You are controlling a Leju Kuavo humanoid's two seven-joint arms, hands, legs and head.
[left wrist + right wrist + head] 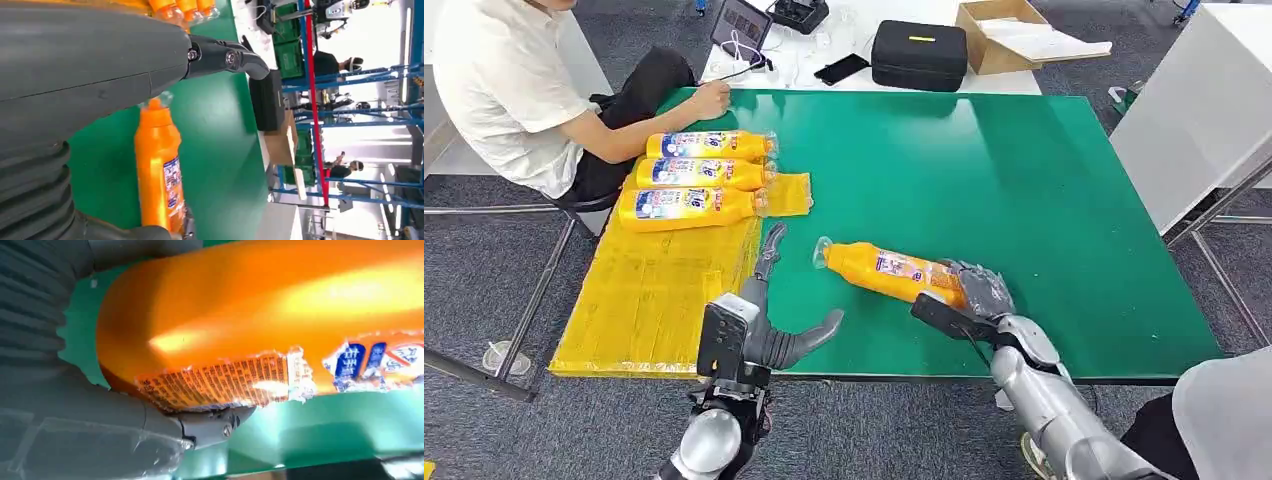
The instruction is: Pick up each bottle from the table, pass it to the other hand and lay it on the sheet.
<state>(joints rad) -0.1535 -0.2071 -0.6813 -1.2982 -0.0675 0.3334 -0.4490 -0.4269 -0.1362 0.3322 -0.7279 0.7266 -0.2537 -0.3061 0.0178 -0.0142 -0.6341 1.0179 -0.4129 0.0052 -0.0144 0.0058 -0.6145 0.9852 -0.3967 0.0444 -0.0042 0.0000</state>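
Head view: right robot hand (977,290) grips bottle (889,270)

A lab or industrial test hall is indicated: a green-topped table (1024,200) is set on grey carpet, blue metal racking (360,80) with green crates (290,55) is seen behind, and a laptop (742,22), black case (918,54) and cardboard box (999,40) are laid out nearby.
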